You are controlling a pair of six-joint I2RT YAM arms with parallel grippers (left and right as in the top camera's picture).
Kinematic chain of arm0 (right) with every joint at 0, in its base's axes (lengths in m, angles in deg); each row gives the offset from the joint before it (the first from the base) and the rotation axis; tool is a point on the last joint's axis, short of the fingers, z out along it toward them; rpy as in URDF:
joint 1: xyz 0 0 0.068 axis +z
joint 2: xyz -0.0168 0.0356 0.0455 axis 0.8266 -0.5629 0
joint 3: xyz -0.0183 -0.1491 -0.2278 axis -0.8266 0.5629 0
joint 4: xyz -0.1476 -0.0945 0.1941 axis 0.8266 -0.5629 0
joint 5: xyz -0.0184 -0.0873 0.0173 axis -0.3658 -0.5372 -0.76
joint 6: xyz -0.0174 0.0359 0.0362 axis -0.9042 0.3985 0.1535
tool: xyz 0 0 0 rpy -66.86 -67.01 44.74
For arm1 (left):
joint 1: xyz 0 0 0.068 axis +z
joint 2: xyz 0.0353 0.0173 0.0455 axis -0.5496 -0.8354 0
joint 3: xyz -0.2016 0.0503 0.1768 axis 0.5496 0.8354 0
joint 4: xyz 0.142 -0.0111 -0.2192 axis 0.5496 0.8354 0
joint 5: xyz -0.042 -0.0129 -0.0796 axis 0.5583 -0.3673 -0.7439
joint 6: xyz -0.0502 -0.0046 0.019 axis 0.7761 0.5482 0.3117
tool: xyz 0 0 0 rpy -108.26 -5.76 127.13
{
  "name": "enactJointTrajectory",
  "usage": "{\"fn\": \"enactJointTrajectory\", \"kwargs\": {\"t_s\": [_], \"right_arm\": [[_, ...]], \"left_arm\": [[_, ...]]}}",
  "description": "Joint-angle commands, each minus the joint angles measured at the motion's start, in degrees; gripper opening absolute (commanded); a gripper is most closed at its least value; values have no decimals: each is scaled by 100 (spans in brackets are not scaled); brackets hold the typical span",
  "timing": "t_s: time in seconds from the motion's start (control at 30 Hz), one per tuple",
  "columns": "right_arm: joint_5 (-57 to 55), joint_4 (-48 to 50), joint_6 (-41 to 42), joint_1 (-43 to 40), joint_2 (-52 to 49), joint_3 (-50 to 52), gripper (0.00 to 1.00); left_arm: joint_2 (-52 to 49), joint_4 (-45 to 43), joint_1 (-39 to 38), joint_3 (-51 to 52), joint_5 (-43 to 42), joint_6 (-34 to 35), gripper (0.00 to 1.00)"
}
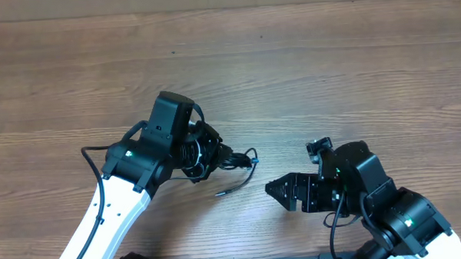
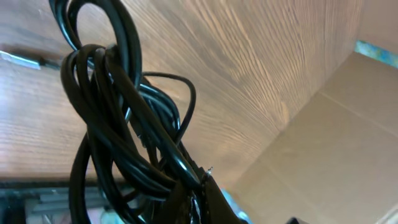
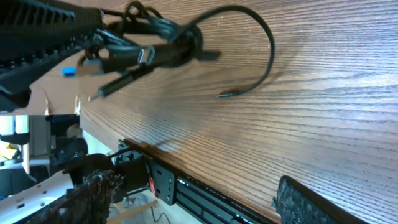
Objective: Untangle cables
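The cables (image 1: pixel 197 154) are a small bundle of thin black cords at the table's middle left. My left gripper (image 1: pixel 194 158) is shut on the bundle and holds it well above the wood. In the left wrist view the coils (image 2: pixel 118 130) hang from the jaws (image 2: pixel 196 193). One loose cord (image 1: pixel 243 171) trails right from the bundle and ends in a small plug (image 1: pixel 221 194) on the table. My right gripper (image 1: pixel 275 189) is open and empty, to the right of that plug. The right wrist view shows the bundle (image 3: pixel 149 43) and the trailing cord (image 3: pixel 264 56).
The wooden table (image 1: pixel 329 80) stretches wide behind and beside both arms. Its front edge with a black rail (image 3: pixel 199 193) runs close under the right gripper. A cardboard wall (image 2: pixel 336 143) shows beyond the table's far side.
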Motion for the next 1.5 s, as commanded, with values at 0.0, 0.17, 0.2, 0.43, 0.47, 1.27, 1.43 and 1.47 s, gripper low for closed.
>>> {"fn": "enactJointTrajectory", "kwargs": {"t_s": [0.0,0.17,0.2,0.43,0.47,1.27,1.43,1.47], "right_arm": [[-118,35,-44,31,-79,-92,86],[-122,35,72,31,-293,-92,88],[-120,42,96,31,-354,-92,88],[-116,52,107,31,-822,-92,88],[-116,55,107,31,-861,-92,88],[-122,168,557,37,-1119,-90,90],[-164,319,560,37,-1469,-90,89],[-162,361,564,37,-1532,-90,89]], "left_arm": [[-2,90,31,-55,1010,-1078,16],[-2,767,35,-55,1480,-695,17],[-2,887,33,-55,1443,-494,16],[-2,1495,33,-55,1453,48,89],[-2,1572,33,-55,1464,35,95],[-699,743,7,1185,3318,-435,38],[-1272,297,9,1185,3320,-684,41],[-1392,195,9,1182,3353,-752,39]]}}
